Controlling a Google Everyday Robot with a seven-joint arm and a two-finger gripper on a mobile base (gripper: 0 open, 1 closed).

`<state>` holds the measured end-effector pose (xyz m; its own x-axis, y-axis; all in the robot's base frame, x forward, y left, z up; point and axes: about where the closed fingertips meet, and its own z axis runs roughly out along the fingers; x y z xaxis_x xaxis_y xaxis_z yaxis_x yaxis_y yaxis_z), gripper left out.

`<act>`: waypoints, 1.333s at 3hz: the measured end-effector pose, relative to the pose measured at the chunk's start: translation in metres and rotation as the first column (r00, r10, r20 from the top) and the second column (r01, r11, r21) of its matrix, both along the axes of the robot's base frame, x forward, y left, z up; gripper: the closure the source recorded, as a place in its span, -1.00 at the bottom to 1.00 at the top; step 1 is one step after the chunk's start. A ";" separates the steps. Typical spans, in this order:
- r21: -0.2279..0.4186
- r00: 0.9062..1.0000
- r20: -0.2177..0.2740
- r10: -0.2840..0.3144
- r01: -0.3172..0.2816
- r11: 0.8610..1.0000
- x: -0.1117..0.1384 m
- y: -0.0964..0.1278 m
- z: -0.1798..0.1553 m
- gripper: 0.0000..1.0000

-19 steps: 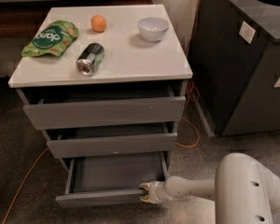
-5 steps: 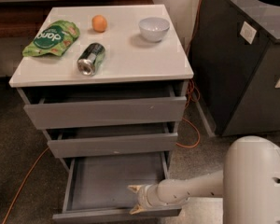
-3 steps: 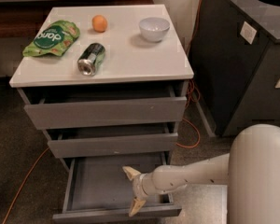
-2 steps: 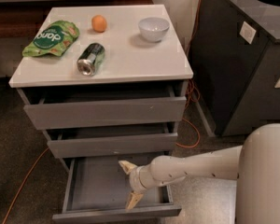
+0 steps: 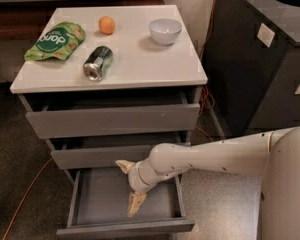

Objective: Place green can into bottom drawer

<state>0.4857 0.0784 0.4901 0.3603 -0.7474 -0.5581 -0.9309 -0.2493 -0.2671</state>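
Hovering spread and empty over the open grey bottom drawer: white two-finger pincer. Well above it, untouched on the white surface: dark green-and-silver drinks can. Grasp and placement outstanding.

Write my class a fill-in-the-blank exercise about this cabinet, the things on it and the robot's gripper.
The green can lies on its ____ on the cabinet top. The bottom drawer stands ____. The gripper, fingers apart, hovers over that drawer holding ____.
Missing words: side; open; nothing.
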 end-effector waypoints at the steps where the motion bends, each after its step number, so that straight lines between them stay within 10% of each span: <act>1: 0.018 1.000 -0.004 0.015 -0.015 1.000 0.001 0.000 0.000 -1.00; 2: 0.031 0.996 0.039 0.077 -0.078 0.996 0.006 0.006 0.046 -1.00; 4: -0.042 0.946 0.160 0.281 -0.277 0.960 -0.003 0.021 0.188 -1.00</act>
